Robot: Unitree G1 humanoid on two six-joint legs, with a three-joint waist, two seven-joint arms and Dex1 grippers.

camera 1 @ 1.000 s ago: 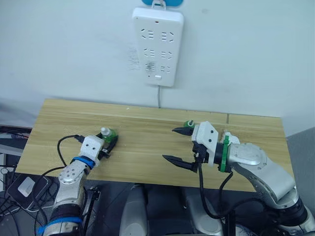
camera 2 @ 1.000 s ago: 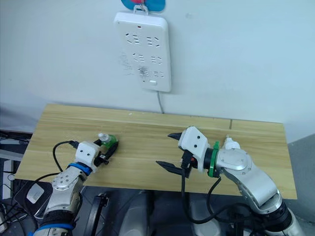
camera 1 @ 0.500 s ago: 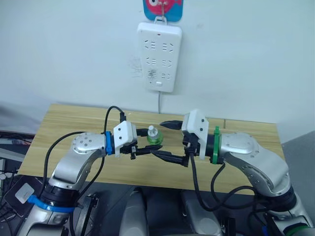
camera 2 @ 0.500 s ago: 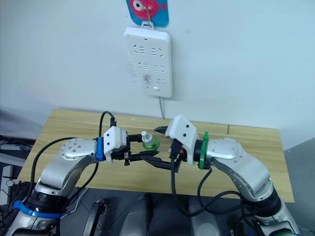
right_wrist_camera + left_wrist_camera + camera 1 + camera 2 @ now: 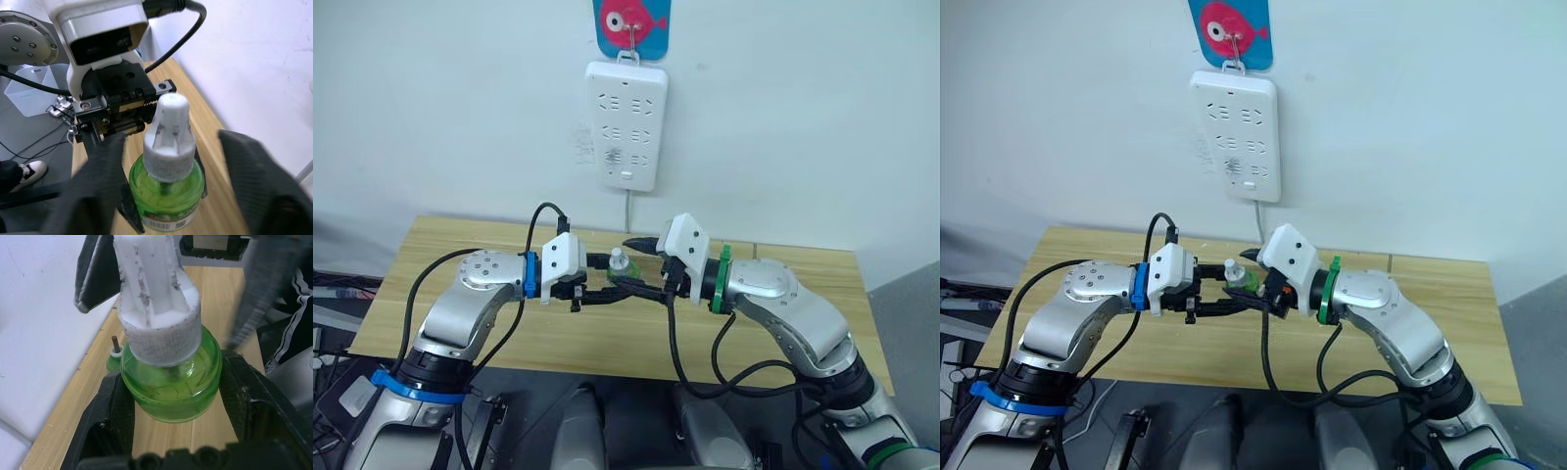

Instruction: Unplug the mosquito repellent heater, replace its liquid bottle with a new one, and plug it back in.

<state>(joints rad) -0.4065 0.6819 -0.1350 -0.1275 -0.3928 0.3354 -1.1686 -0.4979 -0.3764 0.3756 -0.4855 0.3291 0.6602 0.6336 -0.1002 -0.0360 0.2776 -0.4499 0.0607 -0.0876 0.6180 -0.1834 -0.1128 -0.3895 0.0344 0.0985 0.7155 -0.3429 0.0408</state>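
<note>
A green liquid bottle (image 5: pixel 624 275) with a white cap (image 5: pixel 157 308) is raised above the middle of the wooden table (image 5: pixel 460 255). My left gripper (image 5: pixel 608 282) is shut on its green body (image 5: pixel 171 382). From the other side my right gripper (image 5: pixel 632 266) stands open, one finger on each side of the bottle's cap (image 5: pixel 168 128) without touching it. A second small green bottle (image 5: pixel 115 360) with a bare brown wick stands on the table behind. The mosquito repellent heater is out of view.
A white multi-socket power strip (image 5: pixel 626 124) hangs on the wall above the table's far edge, its cord (image 5: pixel 628 204) dropping behind the table. A red fish hook (image 5: pixel 632 22) holds it. Black cables loop from both wrists.
My left arm lifted the green bottle from the table's left to mid-air at the centre. My right gripper swung left to straddle its cap. The camera tilted upward.
</note>
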